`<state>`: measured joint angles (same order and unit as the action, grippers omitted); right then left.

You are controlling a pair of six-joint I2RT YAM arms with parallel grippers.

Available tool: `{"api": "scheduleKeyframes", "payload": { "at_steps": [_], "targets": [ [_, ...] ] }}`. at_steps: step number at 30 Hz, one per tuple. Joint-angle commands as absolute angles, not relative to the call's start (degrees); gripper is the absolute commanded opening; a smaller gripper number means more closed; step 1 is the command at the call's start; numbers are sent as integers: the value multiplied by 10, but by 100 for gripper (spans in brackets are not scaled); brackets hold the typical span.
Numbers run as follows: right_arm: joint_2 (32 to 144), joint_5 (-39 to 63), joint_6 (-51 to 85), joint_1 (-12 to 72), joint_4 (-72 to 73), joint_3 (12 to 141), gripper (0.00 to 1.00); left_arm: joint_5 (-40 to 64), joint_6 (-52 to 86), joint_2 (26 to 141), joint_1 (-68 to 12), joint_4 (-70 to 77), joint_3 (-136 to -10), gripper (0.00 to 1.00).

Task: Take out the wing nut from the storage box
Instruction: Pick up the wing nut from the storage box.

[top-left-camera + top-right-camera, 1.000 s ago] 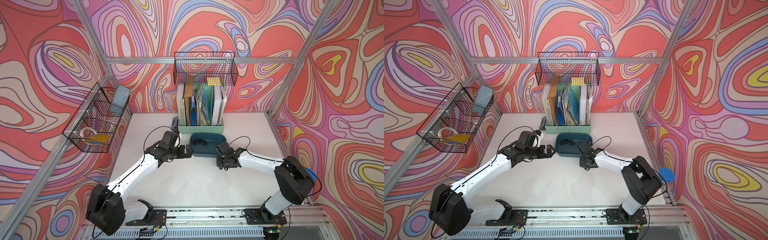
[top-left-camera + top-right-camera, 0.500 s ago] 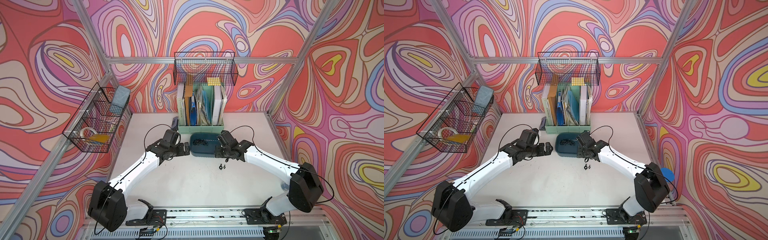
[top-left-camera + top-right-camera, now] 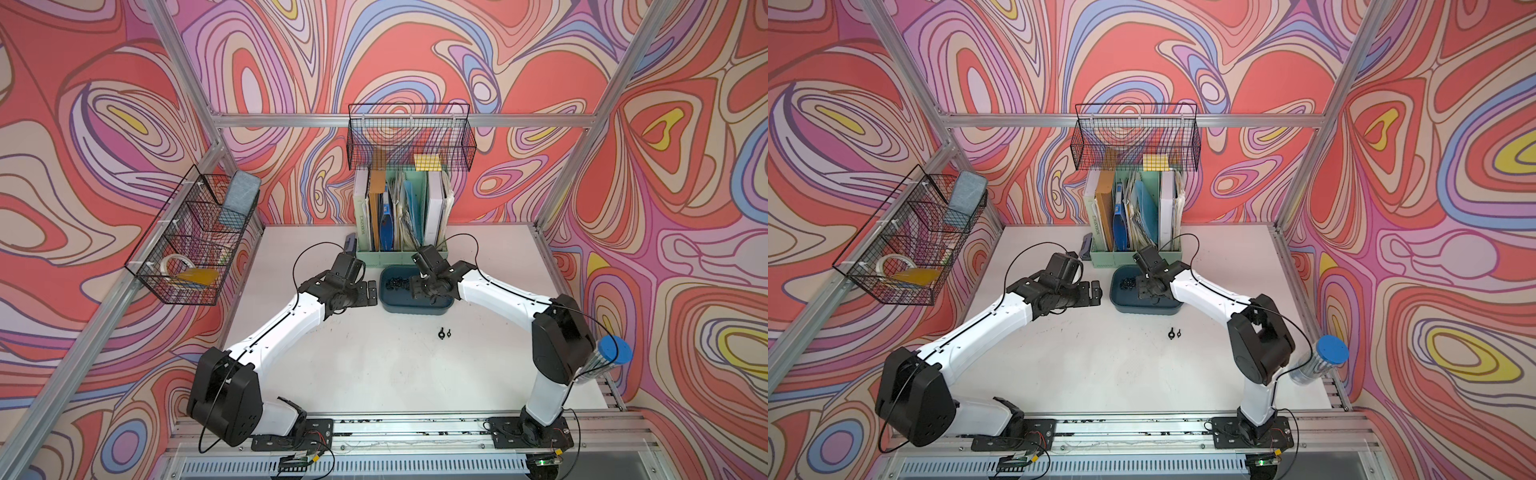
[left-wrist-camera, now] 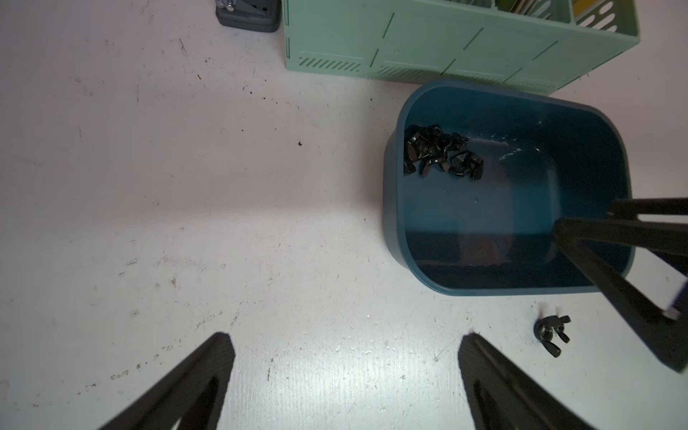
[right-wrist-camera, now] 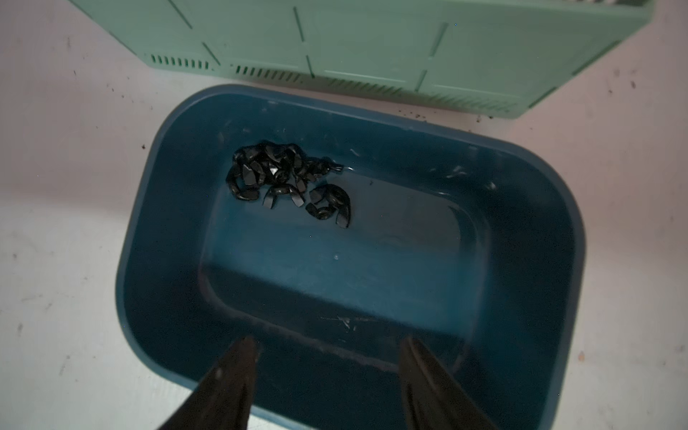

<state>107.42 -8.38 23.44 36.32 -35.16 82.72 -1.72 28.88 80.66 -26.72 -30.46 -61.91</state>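
Observation:
The storage box (image 3: 415,309) (image 3: 1146,308) is a dark teal tub in front of the file holder. A heap of black wing nuts (image 5: 283,175) (image 4: 439,152) lies in its back left corner. One wing nut (image 3: 441,332) (image 3: 1171,333) (image 4: 550,333) rests on the white table just in front of the box, with a small black piece right beside it. My right gripper (image 5: 328,340) (image 3: 420,291) hangs open and empty over the near part of the box. My left gripper (image 4: 346,337) (image 3: 370,293) is wide open over bare table left of the box.
A mint-green file holder (image 3: 401,254) full of folders stands right behind the box. Black wire baskets hang on the back wall (image 3: 409,141) and the left wall (image 3: 191,253). A grey hole punch (image 4: 247,16) lies left of the holder. A blue-capped tube (image 3: 611,359) sits at the right edge.
My right gripper was down at the table in front of the box; it opened, left a wing nut there, and moved back over the box. The left arm barely shifted.

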Motion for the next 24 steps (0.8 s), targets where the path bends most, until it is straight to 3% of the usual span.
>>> {"api": "scheduleKeyframes", "payload": {
  "at_steps": [1,6,13,24],
  "targets": [
    [1111,-68,209,347,-344,857,57,-14,264,812,-270,-310,-631,99],
    [1171,-35,185,322,-344,903,44,-4,253,834,-270,-301,-646,99],
    [1221,4,172,291,-343,937,37,-3,242,858,-270,-295,-668,99],
    [1271,19,163,287,-345,972,32,-5,241,886,-269,-284,-687,99]
  ]
}}
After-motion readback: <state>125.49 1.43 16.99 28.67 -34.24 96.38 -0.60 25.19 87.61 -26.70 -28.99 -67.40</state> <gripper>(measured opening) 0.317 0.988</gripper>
